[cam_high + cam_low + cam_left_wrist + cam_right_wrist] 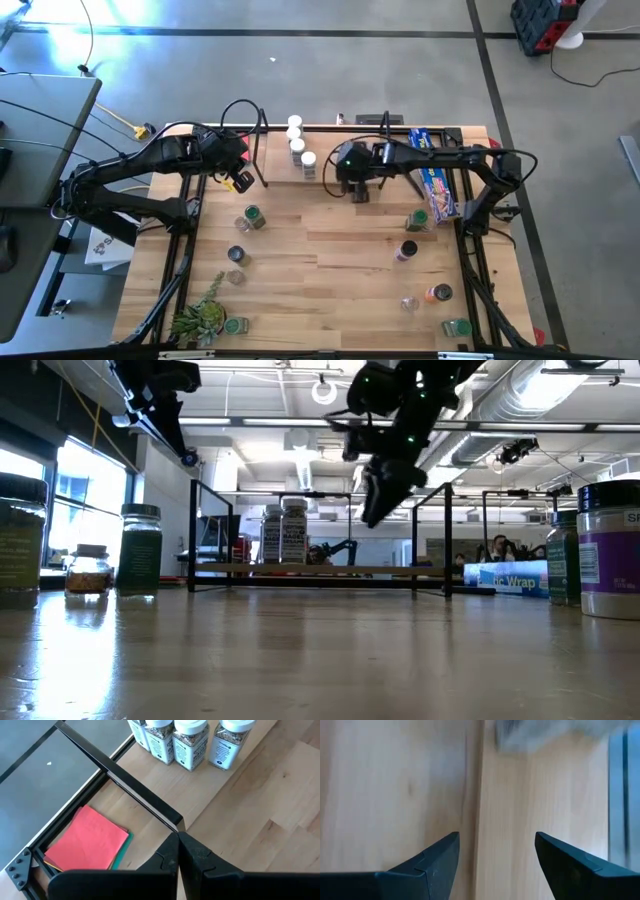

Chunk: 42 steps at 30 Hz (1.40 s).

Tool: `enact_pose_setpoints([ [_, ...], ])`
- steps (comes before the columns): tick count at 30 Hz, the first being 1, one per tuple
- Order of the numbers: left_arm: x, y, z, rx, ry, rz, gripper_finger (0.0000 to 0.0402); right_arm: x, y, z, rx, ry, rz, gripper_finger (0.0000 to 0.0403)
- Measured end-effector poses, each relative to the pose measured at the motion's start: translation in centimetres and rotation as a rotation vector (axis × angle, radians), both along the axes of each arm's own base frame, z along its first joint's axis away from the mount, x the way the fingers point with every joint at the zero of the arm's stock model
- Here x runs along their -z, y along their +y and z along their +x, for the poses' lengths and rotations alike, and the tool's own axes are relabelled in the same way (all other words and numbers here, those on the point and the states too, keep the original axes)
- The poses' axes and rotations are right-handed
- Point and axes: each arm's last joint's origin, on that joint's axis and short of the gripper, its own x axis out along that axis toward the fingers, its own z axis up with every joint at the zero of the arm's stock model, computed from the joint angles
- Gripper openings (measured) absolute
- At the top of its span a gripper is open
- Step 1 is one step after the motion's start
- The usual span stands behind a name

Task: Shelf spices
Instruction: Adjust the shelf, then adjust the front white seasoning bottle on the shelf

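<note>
A wooden table (330,260) is carrying a low shelf (320,570) along its far edge, and two dark robot arms are reaching over it. The right pincer (496,857) is hanging above bare wood with its fingers standing wide apart and gripping nothing; the shelf is lying just beyond it. Four white-topped jars (297,143) are standing in a short row on the shelf, off to the pincer's left side. Through their clear walls a speckled grey-brown spice is showing; their white labels are carrying small print too fine to read. A long blue box (433,172) is lying to the pincer's right, with the word "Wrap" readable on its side in the low view. More jars are sitting loose on the table nearer than the pincer: a green-topped one (251,217) toward the left, a dark-topped one (406,250) toward the right, and others farther out by the near edge. A plant (201,316) is sitting at the near left corner. The left pincer (178,851) is waiting beside the shelf's left end, fingers pressed together and empty, above a red square (86,841).
</note>
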Motion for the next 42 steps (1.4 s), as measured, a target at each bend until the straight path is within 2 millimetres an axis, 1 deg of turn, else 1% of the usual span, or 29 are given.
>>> enact_pose_setpoints([
  [4,0.0,0.0,0.0,-0.002,0.0,0.003,0.0001,0.1,-0.6,1.7,-0.001,-0.146,-0.023,0.0254],
  [6,0.0,0.0,0.0,-0.002,0.0,0.004,0.0001,0.5,-0.8,2.5,0.003,-0.205,-0.009,0.0254],
  [11,0.0,0.0,0.0,-0.003,-0.001,0.006,0.0001,2.2,-0.9,3.9,0.01,-0.249,0.039,0.0254],
  [17,-0.1,0.0,0.1,0.003,-0.007,0.013,0.0001,3.4,-0.9,5.3,0.026,-0.33,0.048,0.0254],
  [22,-0.1,0.1,0.1,0.003,-0.01,0.015,0.0001,3.9,-1.0,6.0,0.057,-0.385,0.068,0.0254],
  [30,-0.2,0.1,0.2,0.003,-0.025,0.021,0.0001,4.3,-1.2,6.6,0.057,-0.434,0.06,0.0254],
  [42,-0.2,0.1,0.2,0.002,-0.024,0.02,0.0,3.9,-1.5,6.9,0.045,-0.49,0.056,0.0254],
])
